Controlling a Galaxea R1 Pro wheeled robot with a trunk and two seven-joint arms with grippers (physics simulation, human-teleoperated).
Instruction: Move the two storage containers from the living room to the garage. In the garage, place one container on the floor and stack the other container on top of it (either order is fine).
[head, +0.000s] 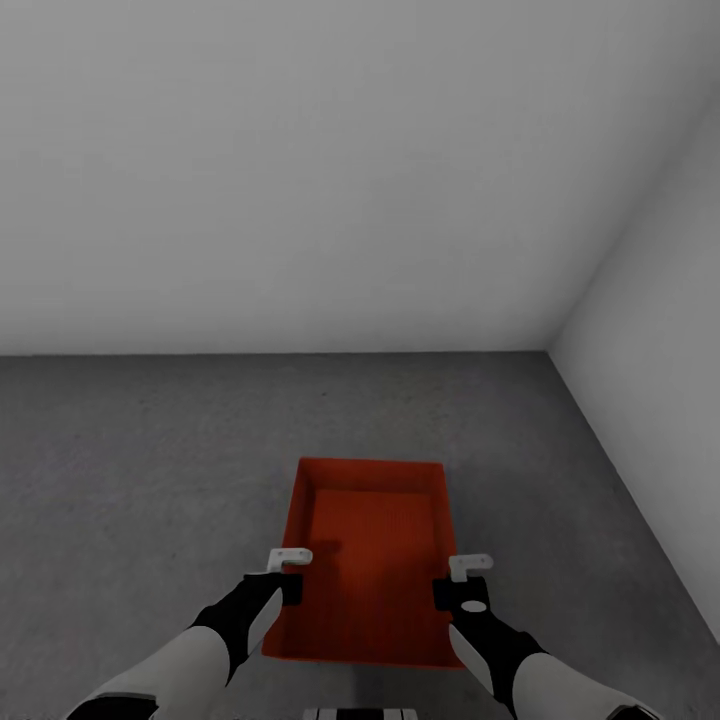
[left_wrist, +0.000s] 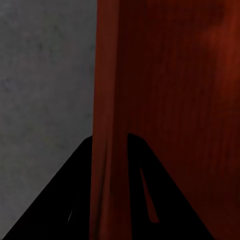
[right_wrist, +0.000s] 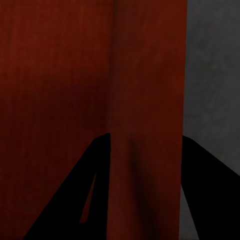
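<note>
Rough dark grey concrete floor (head: 120, 470) spreads ahead of us and meets plain white walls (head: 300, 170) that join in a corner at the far right, so we take this bare room for the garage.

Going from the left in the head view, our left gripper (head: 287, 572) comes first, on its black-and-white arm. Its dark fingers (head: 290, 556) sit at the left long wall of the orange-red rectangular tray-like storage container (head: 375, 530). In the left wrist view the two dark fingers (left_wrist: 145, 190) stand one on each side of that thin orange-red wall (left_wrist: 105, 150), with grey concrete on the outer side and the tray's ribbed bottom on the inner side. The jaws are clenched on the wall.

Next, in the middle, the container lies lengthwise away from us, open side up and with nothing in it, its near end between our two wrists and its far end towards the back wall. Whether its bottom touches the concrete or hangs just above it, we cannot tell.

Then, at the right, our right gripper (head: 468, 575) mirrors the left at the opposite long wall. The right wrist view shows its dark fingers (right_wrist: 95, 190) straddling that wall (right_wrist: 145, 150), so these jaws are likewise grasping the container.
</note>
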